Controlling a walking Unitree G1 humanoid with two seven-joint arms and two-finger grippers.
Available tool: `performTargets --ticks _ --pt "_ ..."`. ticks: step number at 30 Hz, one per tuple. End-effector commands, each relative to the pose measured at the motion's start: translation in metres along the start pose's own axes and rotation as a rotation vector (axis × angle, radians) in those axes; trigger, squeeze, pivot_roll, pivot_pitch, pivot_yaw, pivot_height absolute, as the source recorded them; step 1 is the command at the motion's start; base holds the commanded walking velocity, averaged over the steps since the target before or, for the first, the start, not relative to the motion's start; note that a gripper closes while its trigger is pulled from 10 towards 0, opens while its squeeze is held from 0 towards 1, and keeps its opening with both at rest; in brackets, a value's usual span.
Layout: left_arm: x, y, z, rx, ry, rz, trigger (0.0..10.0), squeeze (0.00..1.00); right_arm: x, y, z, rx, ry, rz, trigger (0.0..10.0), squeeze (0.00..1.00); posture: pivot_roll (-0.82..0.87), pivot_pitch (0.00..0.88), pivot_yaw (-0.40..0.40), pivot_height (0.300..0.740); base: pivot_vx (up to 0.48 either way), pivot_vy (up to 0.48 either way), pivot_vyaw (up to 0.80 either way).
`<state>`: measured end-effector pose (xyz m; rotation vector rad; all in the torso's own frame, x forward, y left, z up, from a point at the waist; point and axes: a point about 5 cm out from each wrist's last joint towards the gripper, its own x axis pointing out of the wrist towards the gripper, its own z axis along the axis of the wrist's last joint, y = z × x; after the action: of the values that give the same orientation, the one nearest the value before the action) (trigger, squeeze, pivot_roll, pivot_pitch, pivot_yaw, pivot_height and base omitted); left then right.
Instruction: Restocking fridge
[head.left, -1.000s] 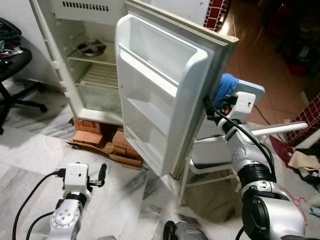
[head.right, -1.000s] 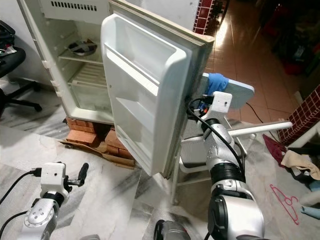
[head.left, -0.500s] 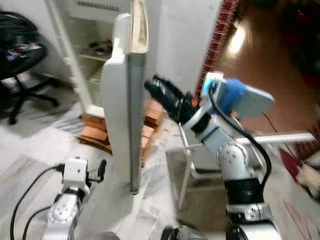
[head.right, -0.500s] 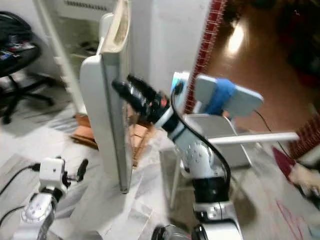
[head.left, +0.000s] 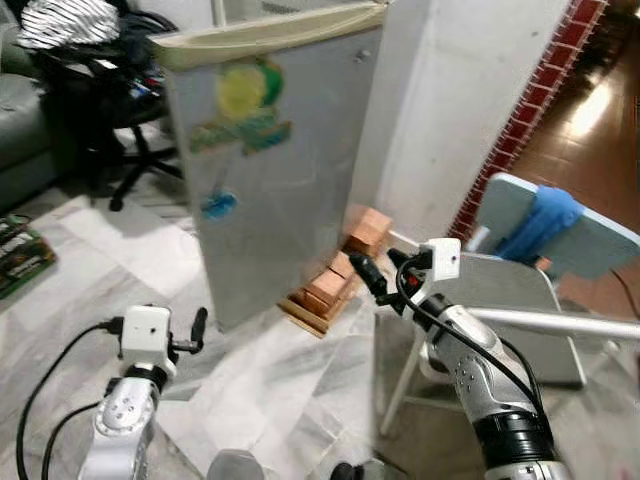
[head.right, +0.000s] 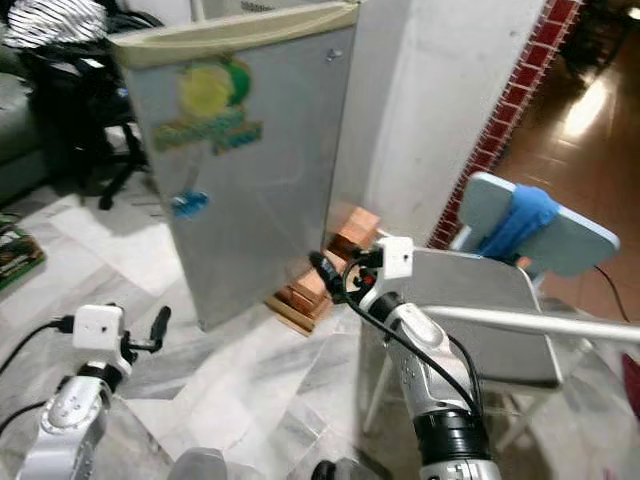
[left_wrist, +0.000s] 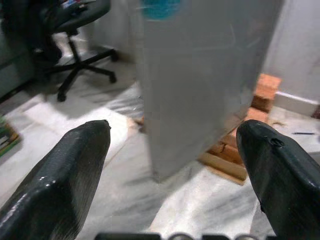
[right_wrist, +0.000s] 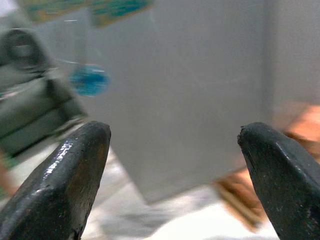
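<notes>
A grey fridge door (head.left: 275, 170) with a yellow-green sticker fills the upper centre, standing over stacked bricks (head.left: 335, 275) on the marble floor (head.left: 250, 370). The right hand (head.left: 368, 277) reaches toward the bricks at centre; the left hand (head.left: 198, 328) hangs lower left. A chair (head.left: 540, 290) with blue cloth (head.left: 540, 220) stands at right.

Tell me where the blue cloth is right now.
The blue cloth hangs over the backrest of the pale chair on the robot's right, beside the red brick pillar and beyond the right gripper.
</notes>
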<state>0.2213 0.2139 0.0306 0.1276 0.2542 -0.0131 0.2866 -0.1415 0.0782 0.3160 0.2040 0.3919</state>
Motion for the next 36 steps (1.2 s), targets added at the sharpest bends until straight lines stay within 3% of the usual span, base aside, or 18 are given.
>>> performTargets --ticks 1,4,14,21,24,27,31,33,36 --pt "0.003 -0.005 0.009 0.009 -0.029 -0.032 10.0 0.0 -0.002 -0.004 0.007 -0.041 -0.044 -0.064 10.0 0.0 0.15 0.015 -0.05 0.74 0.0 0.469 0.0" --pt "0.003 -0.013 0.017 0.016 -0.063 -0.06 10.0 0.0 -0.01 -0.013 0.005 -0.084 -0.064 -0.173 10.0 0.0 0.13 0.014 -0.045 0.74 0.0 0.469 0.0" --pt "-0.009 -0.014 0.008 -0.012 -0.037 -0.028 10.0 0.0 -0.03 -0.021 -0.001 -0.129 -0.098 -0.268 10.0 0.0 0.11 0.0 -0.038 0.74 0.0 0.474 -0.55" --pt "0.004 -0.008 0.01 -0.004 -0.049 -0.019 10.0 0.0 -0.029 -0.02 -0.006 -0.151 -0.093 -0.288 10.0 0.0 0.11 0.0 -0.04 0.74 0.0 0.48 0.0" --pt "0.01 -0.005 0.018 -0.003 -0.072 0.011 10.0 0.0 -0.03 -0.031 -0.008 -0.119 -0.079 -0.376 10.0 0.0 0.11 0.0 -0.039 0.74 0.0 0.48 0.0" --pt "0.01 -0.005 0.018 -0.003 -0.072 0.011 10.0 0.0 -0.03 -0.031 -0.008 -0.119 -0.079 -0.376 10.0 0.0 0.11 0.0 -0.039 0.74 0.0 0.48 0.0" --pt "0.012 0.001 0.022 0.003 -0.08 0.032 10.0 0.0 -0.034 -0.045 -0.01 -0.155 -0.066 -0.455 10.0 0.0 0.12 0.0 -0.036 0.74 0.0 0.48 0.0" --pt "0.009 0.002 0.02 0.005 -0.073 0.034 10.0 0.0 -0.036 -0.046 -0.009 -0.201 -0.081 -0.458 10.0 0.0 0.12 0.0 -0.032 0.74 0.0 0.48 0.0" --pt "0.009 0.001 0.018 0.007 -0.073 0.019 10.0 0.0 -0.04 -0.045 -0.01 -0.182 -0.086 -0.45 10.0 0.0 0.12 0.0 -0.032 0.74 0.0 0.48 0.0"
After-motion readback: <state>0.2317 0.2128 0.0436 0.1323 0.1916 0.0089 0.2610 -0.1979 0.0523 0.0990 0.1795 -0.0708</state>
